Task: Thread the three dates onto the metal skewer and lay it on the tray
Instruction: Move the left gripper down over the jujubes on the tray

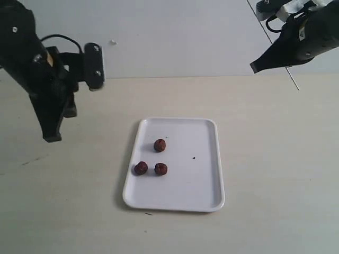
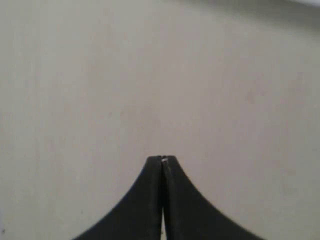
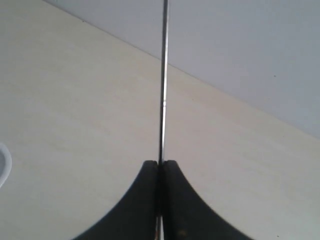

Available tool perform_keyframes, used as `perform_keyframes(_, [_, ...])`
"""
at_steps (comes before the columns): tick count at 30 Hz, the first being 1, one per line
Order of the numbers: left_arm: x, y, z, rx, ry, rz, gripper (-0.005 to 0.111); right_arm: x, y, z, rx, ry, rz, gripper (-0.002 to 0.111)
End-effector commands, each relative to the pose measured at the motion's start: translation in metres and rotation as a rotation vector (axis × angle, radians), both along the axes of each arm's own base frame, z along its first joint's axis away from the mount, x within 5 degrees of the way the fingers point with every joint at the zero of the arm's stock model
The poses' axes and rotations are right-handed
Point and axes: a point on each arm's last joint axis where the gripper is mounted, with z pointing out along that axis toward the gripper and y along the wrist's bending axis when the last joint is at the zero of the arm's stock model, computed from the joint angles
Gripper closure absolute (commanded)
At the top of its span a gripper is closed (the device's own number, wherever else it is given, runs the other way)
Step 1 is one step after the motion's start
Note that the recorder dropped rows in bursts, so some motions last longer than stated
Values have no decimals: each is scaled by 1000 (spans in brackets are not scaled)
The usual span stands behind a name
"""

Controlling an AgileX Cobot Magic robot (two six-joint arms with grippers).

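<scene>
The three dates point(image 1: 159, 145) point(image 1: 141, 168) point(image 1: 161, 169) lie loose on the left half of the white tray point(image 1: 198, 182) at the table's middle. My right gripper point(image 1: 254, 67) point(image 3: 161, 162) hangs high at the back right, shut on the metal skewer point(image 3: 163, 75). The skewer point(image 1: 256, 16) shows in the exterior view as a thin slanted line crossing behind the gripper. My left gripper point(image 1: 51, 138) point(image 2: 163, 159) hovers left of the tray, pointing down at bare tabletop. Its jaws are pressed together with nothing seen between them.
A small dark speck point(image 1: 194, 157) lies on the tray's right half. The tray's rim point(image 3: 2, 167) just shows in the right wrist view. The pale wooden tabletop point(image 1: 275, 159) ends at a grey wall point(image 1: 175, 37) behind.
</scene>
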Motion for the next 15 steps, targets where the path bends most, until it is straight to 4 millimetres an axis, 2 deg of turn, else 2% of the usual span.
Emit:
perform_keyframes(1, [-7, -31, -14, 6, 57, -138, 105, 0, -1, 1, 19, -13, -8, 108])
perform_keyframes(3, [-11, -44, -24, 38, 75, -223, 95, 0, -1, 1, 21, -12, -8, 108])
perform_keyframes(6, [-16, -59, -39, 90, 102, -339, 75, 0, -1, 1, 21, -12, -8, 108])
perform_keyframes(9, [-20, -70, -53, 145, 121, -434, 62, 0, -1, 1, 21, -14, -8, 108])
perform_keyframes(15, [-20, -82, -69, 168, 103, -534, 59, 1, 0, 2, 27, -26, 0, 108])
